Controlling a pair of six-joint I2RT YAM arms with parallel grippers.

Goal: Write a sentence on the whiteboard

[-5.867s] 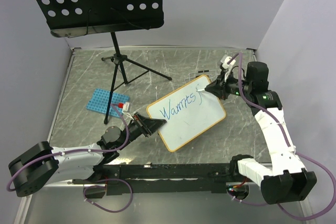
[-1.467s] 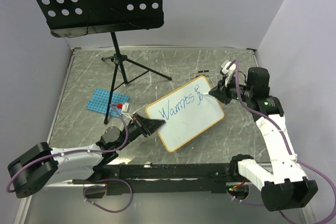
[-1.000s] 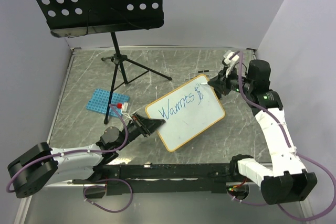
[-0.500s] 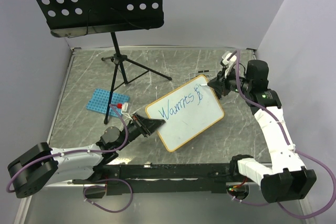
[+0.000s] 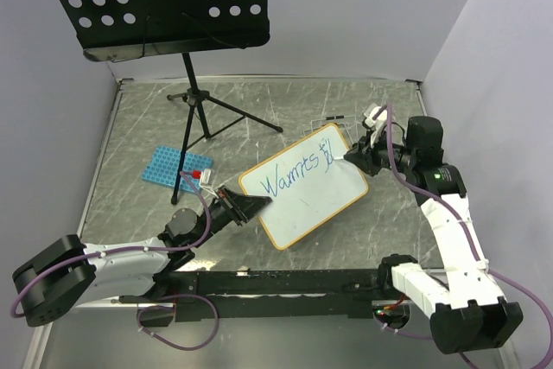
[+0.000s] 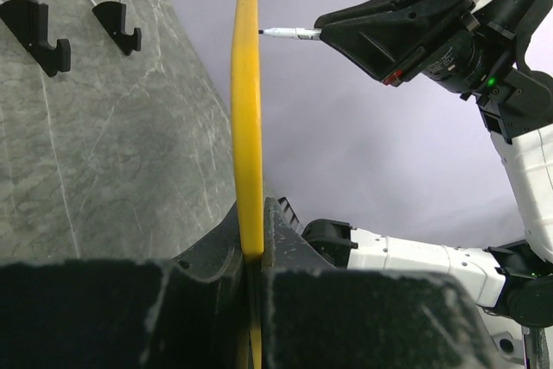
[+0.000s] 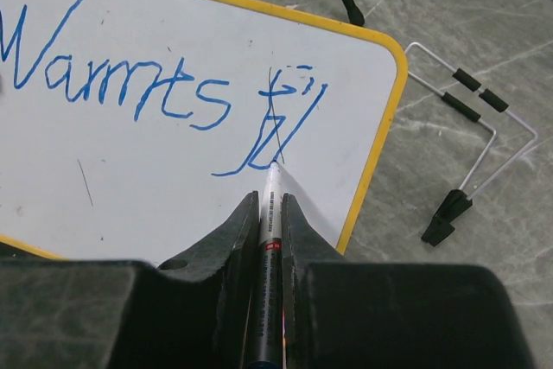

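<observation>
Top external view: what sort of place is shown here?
Probably a robot lab cell: a grey stone-patterned tabletop enclosed by pale panels, a left arm and right arm mounted at its edge, and props like a music stand and whiteboard.

2 white arms (image 5: 451, 224), black grippers (image 5: 257, 206) (image 5: 352, 156), purple cables (image 5: 393, 131)

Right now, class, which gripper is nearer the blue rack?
Left. The left gripper clamps the whiteboard on its rack-side edge, a short way from the rack; the right gripper, holding a marker, is at the board's opposite corner.
</observation>
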